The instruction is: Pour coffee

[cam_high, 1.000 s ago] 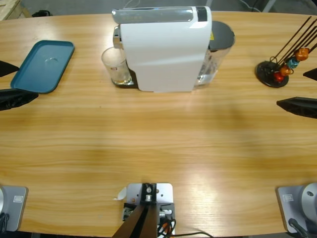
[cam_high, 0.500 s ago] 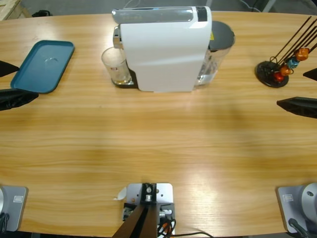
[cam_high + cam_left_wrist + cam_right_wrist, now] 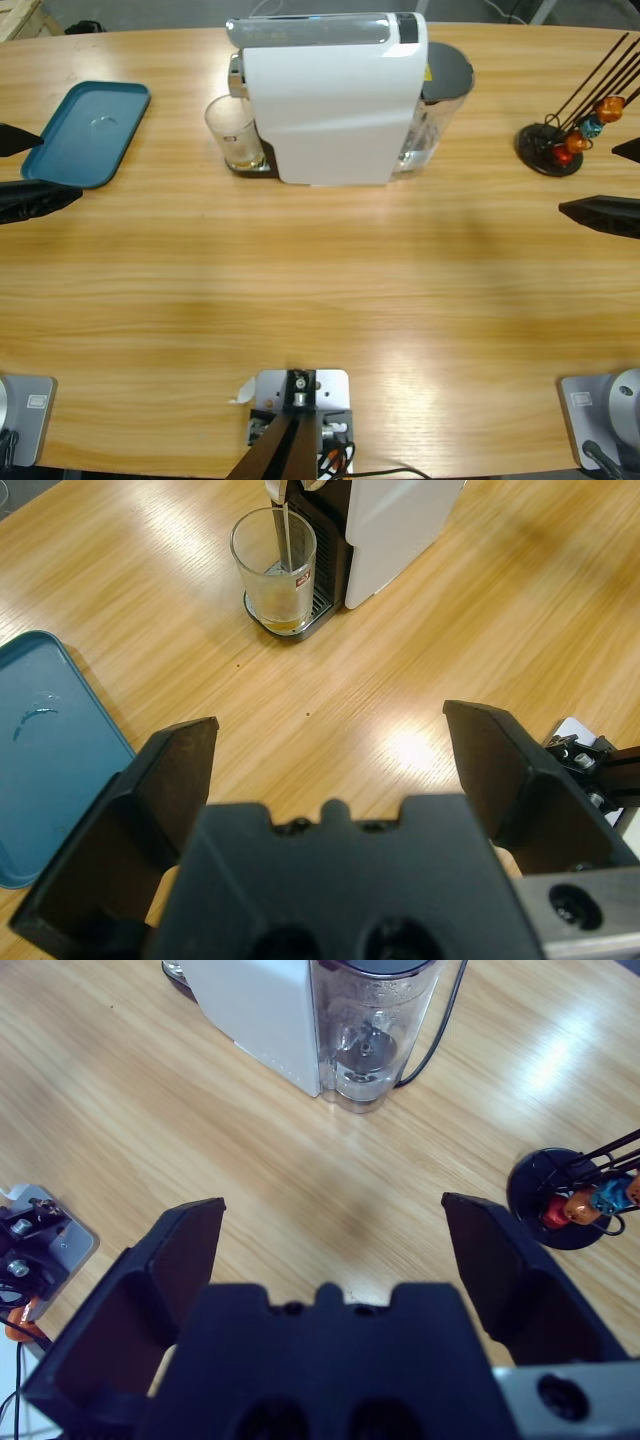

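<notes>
Left gripper [image 3: 330,770]: two matte black jaws, each a broad wedge-shaped plate with chamfered edges, on a black moulded body. Two round recesses on the body's near face; a small rounded bump with two notches at its top edge. Silver-grey bracket with a dark screw hole at lower right.

Right gripper [image 3: 330,1245]: same build, same silver bracket.

A blue tray [image 3: 88,133] is lying flat on the wooden table [image 3: 320,290], far to one side. A black stand [image 3: 549,150] is holding orange and blue balls [image 3: 590,126] at the other side.
</notes>
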